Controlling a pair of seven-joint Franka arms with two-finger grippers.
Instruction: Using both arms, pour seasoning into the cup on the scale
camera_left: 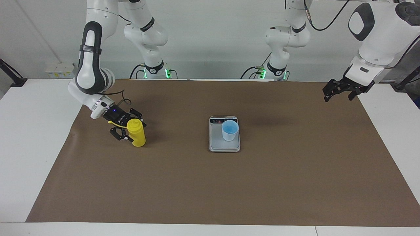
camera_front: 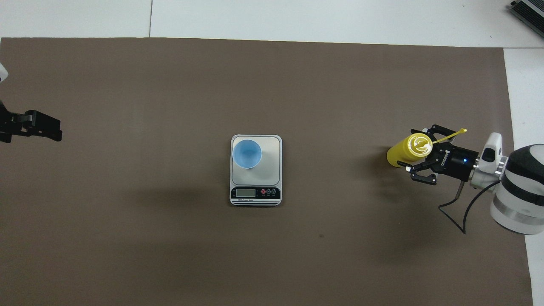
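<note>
The yellow seasoning bottle (camera_left: 136,134) stands upright on the brown mat toward the right arm's end, its cap strap sticking out sideways; it also shows in the overhead view (camera_front: 401,154). My right gripper (camera_left: 134,131) is open, level with the bottle, with one finger on each side of it (camera_front: 411,151). The light blue cup (camera_left: 229,130) stands on the silver scale (camera_left: 216,142) at mid-table, on the plate's corner away from the display (camera_front: 247,154). My left gripper (camera_left: 339,91) hangs open and empty in the air over the mat's edge at the left arm's end (camera_front: 38,127).
The brown mat (camera_left: 210,190) covers most of the white table. The scale's display strip (camera_front: 255,193) faces the robots. A grey device (camera_front: 529,10) lies at the table corner farthest from the robots, at the right arm's end.
</note>
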